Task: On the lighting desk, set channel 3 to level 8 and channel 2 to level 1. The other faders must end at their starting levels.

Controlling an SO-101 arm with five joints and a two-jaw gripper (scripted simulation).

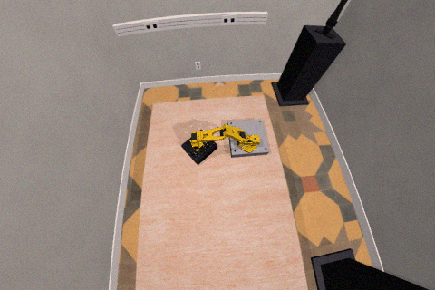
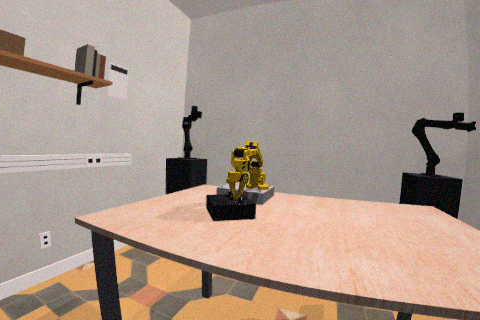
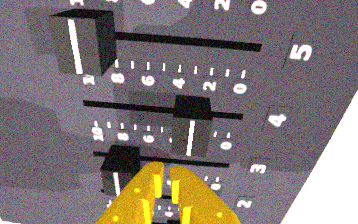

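Note:
The black lighting desk (image 1: 205,153) (image 2: 231,210) lies on the table. My gripper (image 1: 196,147) (image 2: 238,199) (image 3: 167,169) is over it, shut and empty. In the wrist view the channel 3 fader knob (image 3: 120,167) stands near level 8, left of the fingertips. The tips appear over the middle of the channel 3 slot (image 3: 210,164); their exact height is unclear. The channel 4 knob (image 3: 192,130) stands near 3, and the channel 5 knob (image 3: 82,44) near 10. The channel 2 knob cannot be made out; the fingers cover much of its slot.
The arm's base stands on a grey plate (image 1: 237,152) (image 2: 267,195) beside the desk on the wooden table (image 1: 212,217) (image 2: 334,240). The channel 4 knob rises close to the fingertips, up and to the right in the wrist view. Black pedestals (image 2: 186,175) (image 2: 430,192) stand beyond the table.

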